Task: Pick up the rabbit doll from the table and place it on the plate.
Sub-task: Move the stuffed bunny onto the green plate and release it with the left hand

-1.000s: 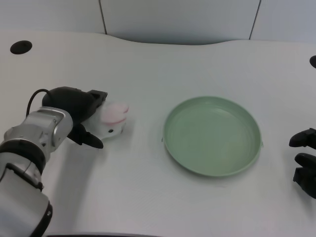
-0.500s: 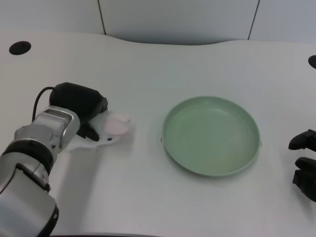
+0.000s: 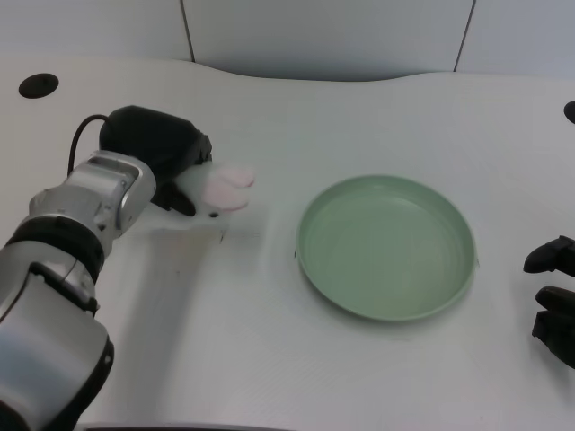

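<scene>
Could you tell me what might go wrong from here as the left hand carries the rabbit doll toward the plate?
The black left hand covers most of the small white rabbit doll with pink ears, so only its ear end shows; a soft toy held that way could slip out. The round green plate lies apart to the right, leaving bare white table to cross. A low carry might catch the plate's raised rim and shove it.

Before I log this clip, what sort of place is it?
Probably a lab or office test bench: a plain white table with round cable holes, grey wall panels behind, and only a round green plastic plate and a white-and-pink plush rabbit doll held by the black left hand.
</scene>
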Controlling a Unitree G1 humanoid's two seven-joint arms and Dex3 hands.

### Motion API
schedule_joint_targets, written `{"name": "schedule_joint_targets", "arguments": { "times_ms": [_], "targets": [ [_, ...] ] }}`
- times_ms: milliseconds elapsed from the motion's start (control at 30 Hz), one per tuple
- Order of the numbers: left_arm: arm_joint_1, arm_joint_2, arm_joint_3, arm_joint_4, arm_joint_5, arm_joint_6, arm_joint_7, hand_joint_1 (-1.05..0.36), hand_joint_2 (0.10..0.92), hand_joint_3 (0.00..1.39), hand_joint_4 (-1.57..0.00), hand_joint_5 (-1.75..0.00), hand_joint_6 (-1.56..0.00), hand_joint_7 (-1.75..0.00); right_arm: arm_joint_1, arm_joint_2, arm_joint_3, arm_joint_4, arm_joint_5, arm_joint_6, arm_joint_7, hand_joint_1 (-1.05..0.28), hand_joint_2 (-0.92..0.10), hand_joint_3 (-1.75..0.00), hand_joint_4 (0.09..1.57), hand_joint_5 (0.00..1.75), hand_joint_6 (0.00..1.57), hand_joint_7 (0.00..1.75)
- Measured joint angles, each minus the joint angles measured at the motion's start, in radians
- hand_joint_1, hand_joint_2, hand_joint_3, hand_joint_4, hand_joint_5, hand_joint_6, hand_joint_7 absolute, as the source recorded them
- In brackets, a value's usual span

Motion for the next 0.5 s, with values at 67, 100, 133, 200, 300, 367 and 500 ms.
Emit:
{"name": "schedule_joint_targets", "arguments": {
  "times_ms": [67, 100, 133, 200, 300, 367, 500],
  "targets": [
    [-0.026, -0.003, 0.004, 0.000, 0.000, -0.012, 0.001, -0.40, 0.921, 0.04, -0.73, -1.22, -1.11, -0.10, 0.000, 0.000, 0.000, -0.001, 0.000, 0.004, -0.001, -0.36, -0.92, -0.04, 1.10, 1.75, 0.40, 1.75],
    [-0.041, -0.006, 0.004, 0.000, 0.001, -0.020, 0.002, -0.41, 0.921, 0.04, -0.72, -1.26, -1.11, -0.10, 0.000, 0.000, 0.000, -0.001, 0.000, 0.004, 0.001, -0.36, -0.92, -0.04, 1.15, 1.75, 0.41, 1.75],
    [-0.056, -0.010, 0.004, -0.001, 0.001, -0.027, 0.003, -0.41, 0.921, 0.04, -0.72, -1.29, -1.11, -0.11, 0.000, 0.000, 0.000, -0.001, 0.000, 0.004, 0.006, -0.36, -0.92, -0.04, 1.17, 1.75, 0.42, 1.75],
    [-0.080, -0.024, 0.004, -0.002, 0.001, -0.039, 0.009, -0.42, 0.920, 0.06, -0.69, -1.44, -0.92, -0.57, 0.000, 0.001, 0.000, -0.001, 0.000, 0.004, 0.013, -0.35, -0.92, -0.04, 1.23, 1.75, 0.40, 1.74],
    [-0.100, -0.058, 0.006, -0.005, 0.000, -0.069, 0.024, -0.43, 0.920, 0.03, -0.75, -1.36, -0.76, -0.78, 0.000, 0.005, -0.001, -0.001, 0.001, 0.004, 0.014, -0.36, -0.91, -0.03, 1.19, 1.75, 0.38, 1.75],
    [-0.106, -0.087, 0.008, -0.007, -0.004, -0.089, 0.031, -0.45, 0.921, 0.04, -0.72, -1.32, -0.78, -0.79, 0.000, 0.007, -0.001, 0.000, 0.001, 0.005, 0.012, -0.36, -0.90, -0.01, 1.16, 1.75, 0.38, 1.74],
    [-0.110, -0.151, 0.007, -0.008, -0.017, -0.105, 0.032, -0.46, 0.920, 0.04, -0.78, -1.24, -0.72, -0.89, 0.000, 0.012, -0.001, 0.000, 0.001, 0.015, -0.009, -0.35, -0.91, -0.01, 1.11, 1.75, 0.33, 1.74]
  ]
}}
